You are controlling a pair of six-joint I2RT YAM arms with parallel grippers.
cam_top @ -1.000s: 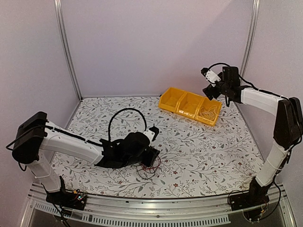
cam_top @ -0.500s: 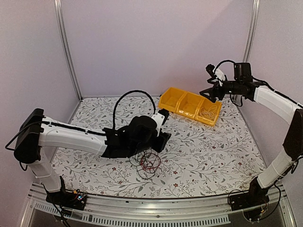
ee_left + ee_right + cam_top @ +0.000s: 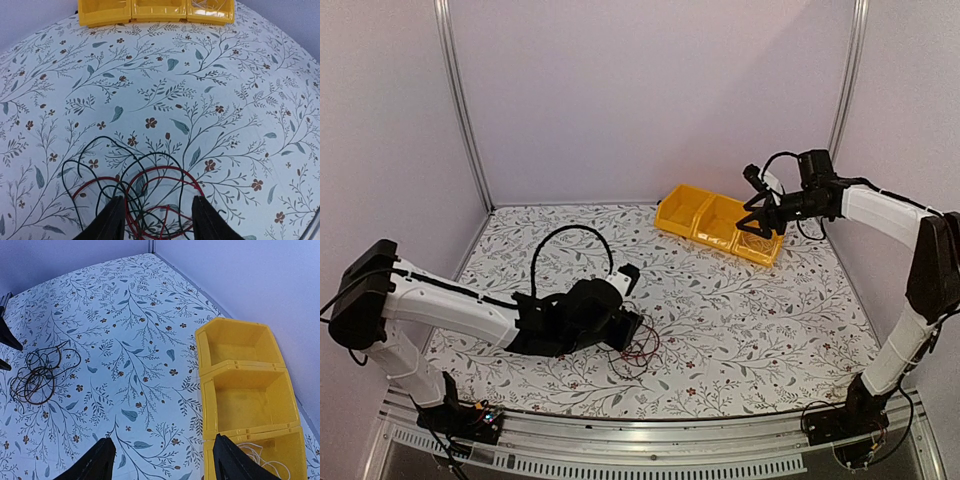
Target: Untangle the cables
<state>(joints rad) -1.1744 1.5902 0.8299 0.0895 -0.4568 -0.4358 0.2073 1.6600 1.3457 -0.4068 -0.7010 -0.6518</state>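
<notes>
Floral-print tabletop, lilac walls, cables below spread jaws of left gripper, right gripper spread, empty

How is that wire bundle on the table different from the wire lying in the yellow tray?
The tangle is red and black; the whitish wire is pale throughout. The tangle lies on the flowered table, the whitish wire in an end compartment of the yellow tray. The open left gripper hovers above the tangle; the open right gripper hangs clear of the whitish wire. Both are thin and loosely coiled.
</notes>
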